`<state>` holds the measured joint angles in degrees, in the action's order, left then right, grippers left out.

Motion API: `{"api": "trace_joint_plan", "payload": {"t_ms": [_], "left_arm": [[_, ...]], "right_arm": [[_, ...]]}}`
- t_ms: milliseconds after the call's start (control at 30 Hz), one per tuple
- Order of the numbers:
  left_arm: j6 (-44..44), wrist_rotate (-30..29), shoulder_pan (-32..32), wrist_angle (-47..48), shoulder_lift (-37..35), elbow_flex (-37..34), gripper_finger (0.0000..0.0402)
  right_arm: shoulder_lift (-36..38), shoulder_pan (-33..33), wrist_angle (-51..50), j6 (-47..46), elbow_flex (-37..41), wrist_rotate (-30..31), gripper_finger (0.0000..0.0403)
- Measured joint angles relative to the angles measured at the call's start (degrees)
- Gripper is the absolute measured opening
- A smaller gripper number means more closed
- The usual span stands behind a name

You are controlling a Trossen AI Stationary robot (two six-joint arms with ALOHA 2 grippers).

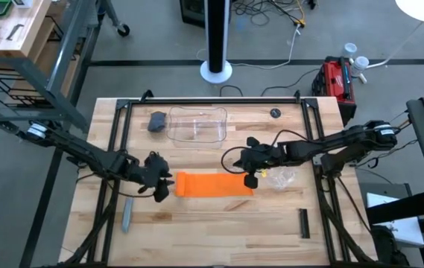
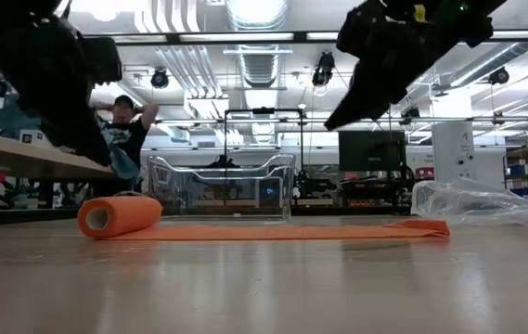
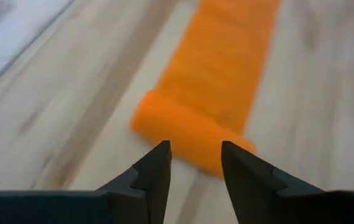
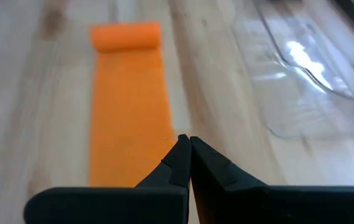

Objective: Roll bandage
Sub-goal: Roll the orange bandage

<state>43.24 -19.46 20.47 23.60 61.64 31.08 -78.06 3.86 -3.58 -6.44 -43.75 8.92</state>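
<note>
Your bandage (image 1: pixel 213 184) lies flat on the worktop (image 1: pixel 212 231) near its middle, long axis running 9 to 3 o'clock in the high view; the 9 o'clock end is already wound into a short roll, plain in the low view (image 2: pixel 119 215), and the rest stretches out unrolled toward 3 o'clock.

Your left gripper (image 1: pixel 161 184) sits just off that rolled end, at 9 o'clock of it; its fingers are spread, with nothing between them, and its wrist view shows the roll (image 3: pixel 186 134) lying crosswise just ahead of the tips; I judge this arm the nearer one for pushing the roll on toward 3 o'clock.

Your right gripper (image 1: pixel 250 179) is over the loose end at 3 o'clock, fingers pressed together and holding nothing; its wrist view (image 4: pixel 186 158) looks straight down the strip's length to the roll; the tips hang well above the fabric.

Outward: the clear tray (image 1: pixel 197 125) stands at 12 o'clock of the strip, well apart; the crumpled plastic wrapper (image 1: pixel 280 178) lies just beside the right gripper at 3 o'clock; the grey stick (image 1: pixel 127 216) lies toward 7 o'clock.

In the low view both arms show only as dark shapes cut off at the upper edge, and a person sits far back in the room.
</note>
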Motion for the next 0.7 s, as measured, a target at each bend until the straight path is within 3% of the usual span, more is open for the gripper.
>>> {"api": "trace_joint_plan", "payload": {"t_ms": [300,700], "left_arm": [[-1.0,-1.1,0.0,-0.6,2.6,0.1,0.0012],[-2.0,-0.1,0.6,-0.6,4.3,0.0,0.0001]], "right_arm": [[0.0,0.9,4.2,-1.0,3.5,0.1,0.0],[-4.1,1.1,5.3,0.0,3.8,-5.3,0.0]]}}
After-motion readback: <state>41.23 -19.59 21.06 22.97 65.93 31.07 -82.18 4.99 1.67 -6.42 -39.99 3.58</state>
